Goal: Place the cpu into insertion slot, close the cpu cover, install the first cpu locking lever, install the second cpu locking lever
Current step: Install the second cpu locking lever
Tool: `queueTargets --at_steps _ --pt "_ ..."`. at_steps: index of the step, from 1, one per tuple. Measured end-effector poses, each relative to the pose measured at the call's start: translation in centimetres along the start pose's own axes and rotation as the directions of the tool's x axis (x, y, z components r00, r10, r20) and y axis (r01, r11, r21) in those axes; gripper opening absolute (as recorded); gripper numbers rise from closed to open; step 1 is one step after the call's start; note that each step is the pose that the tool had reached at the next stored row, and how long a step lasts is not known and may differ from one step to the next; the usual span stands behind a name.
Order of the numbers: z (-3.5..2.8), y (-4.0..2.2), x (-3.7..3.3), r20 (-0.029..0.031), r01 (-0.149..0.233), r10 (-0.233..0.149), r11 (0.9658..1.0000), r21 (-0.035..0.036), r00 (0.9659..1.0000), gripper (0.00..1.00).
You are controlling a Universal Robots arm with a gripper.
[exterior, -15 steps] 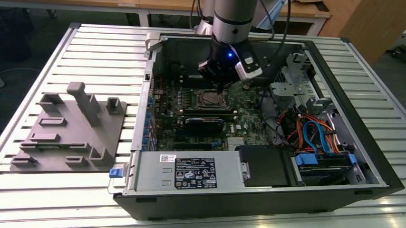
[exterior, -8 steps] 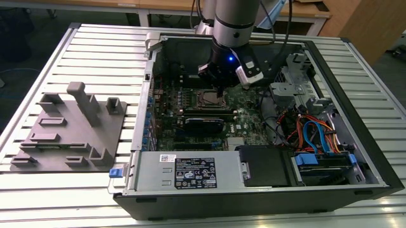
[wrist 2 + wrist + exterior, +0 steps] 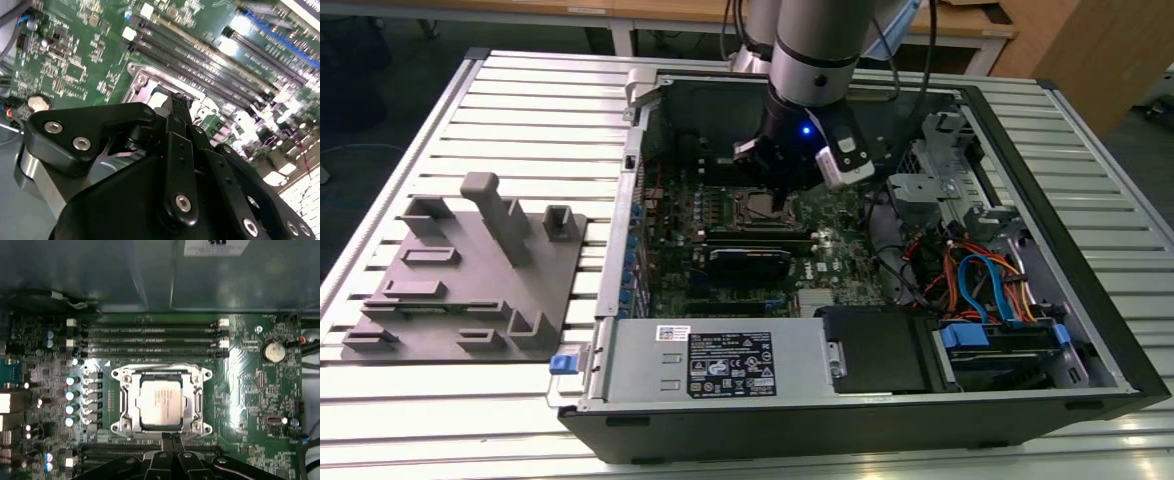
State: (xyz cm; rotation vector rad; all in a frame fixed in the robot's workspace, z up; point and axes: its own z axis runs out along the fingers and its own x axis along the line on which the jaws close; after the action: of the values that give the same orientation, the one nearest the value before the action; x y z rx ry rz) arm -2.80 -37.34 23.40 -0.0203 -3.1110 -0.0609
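Right, hand (image 3: 171,441) has its two fingers pressed together, no gap between the tips, nothing held. In the first wrist view the tips sit right at the near edge of the insertion slot (image 3: 162,402), at the rim of its silvery frame; touching or just above, can't tell. In the exterior view the hand (image 3: 781,203) is down inside the open computer case (image 3: 1067,170), over the green motherboard (image 3: 847,265).

Cpu (image 3: 161,402) is already seated in the slot, pale metal face up, square to the frame. Cpu cover (image 3: 195,400) looks down over it, the chip showing through its window; the silvery frame rails run along both sides of the chip. Can't make out the locking levers' state. Second wrist view shows a corner of the slot (image 3: 150,85) just past the black finger linkages (image 3: 177,155).

Exterior view, left to right: grey fixture plate (image 3: 467,275) with upright blocks lies on the ribbed metal table (image 3: 534,90), well apart from the hand; then the case lying on its side, power supply (image 3: 707,365) at the near edge, black card (image 3: 750,262) near the slot, blue and orange cables (image 3: 987,285) and drive bays toward the exterior view's right. Wooden furniture (image 3: 1087,40) stands behind the table.
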Motion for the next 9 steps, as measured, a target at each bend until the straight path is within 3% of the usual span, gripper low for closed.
queueTargets --at_steps 6,9 --pt "0.24 -0.50 0.00 -0.0039 0.011 -0.011 0.9999 0.0002 0.9999 0.10" --pt "0.43 -0.57 0.48 -0.0056 0.014 -0.014 0.9999 0.0006 0.9999 0.10"
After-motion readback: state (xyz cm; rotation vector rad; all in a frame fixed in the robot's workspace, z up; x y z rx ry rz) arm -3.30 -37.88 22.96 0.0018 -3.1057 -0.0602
